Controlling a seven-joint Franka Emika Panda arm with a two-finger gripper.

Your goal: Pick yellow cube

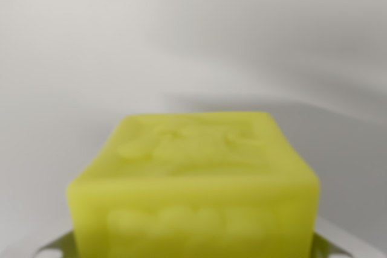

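A yellow cube [193, 179] with raised relief on its top and front faces fills the lower middle of the wrist view, very close to the camera and blurred. My gripper [192, 247] sits at the bottom edge, where only slivers of its pale fingers [55, 246] show at the cube's lower left and lower right corners. Both slivers lie against the cube's sides, so the gripper looks shut on it. The cube's underside is hidden.
Behind the cube lies a plain white surface [181, 34], out of focus, with soft grey shadows across the upper right.
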